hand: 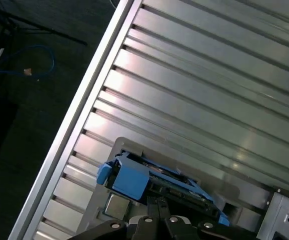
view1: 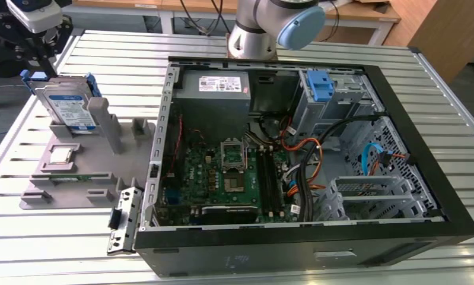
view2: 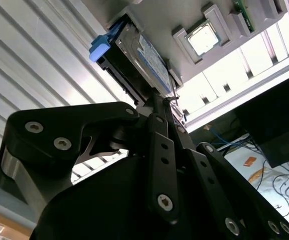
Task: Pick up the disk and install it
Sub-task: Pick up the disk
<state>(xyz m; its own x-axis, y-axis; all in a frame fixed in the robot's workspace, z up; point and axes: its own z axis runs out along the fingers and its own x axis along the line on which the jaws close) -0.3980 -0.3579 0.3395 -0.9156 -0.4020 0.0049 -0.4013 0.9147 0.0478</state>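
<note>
**A:** Where is the disk (view1: 66, 107)?

**B:** At the exterior view's left. It stands on edge in the gray holder (view1: 102, 127), well apart from the open computer case (view1: 426, 196) on the right.

**A:** How would it handle?

**B:** Probably rigid and dense for its size. Its smooth metal faces could slip, and a knock would likely harm it. The blue carrier frame (view2: 100, 47) along its edges looks like the safer place to grip, squarely across the thickness.

**A:** And the gripper (view2: 160, 100)?

**B:** It hangs above the holder, pointing down at the disk's upper edge. In the second wrist view its fingers look drawn together, with the tips at that edge. They do not pinch the frame. The arm (view1: 272, 27) rises from behind the case.
</note>
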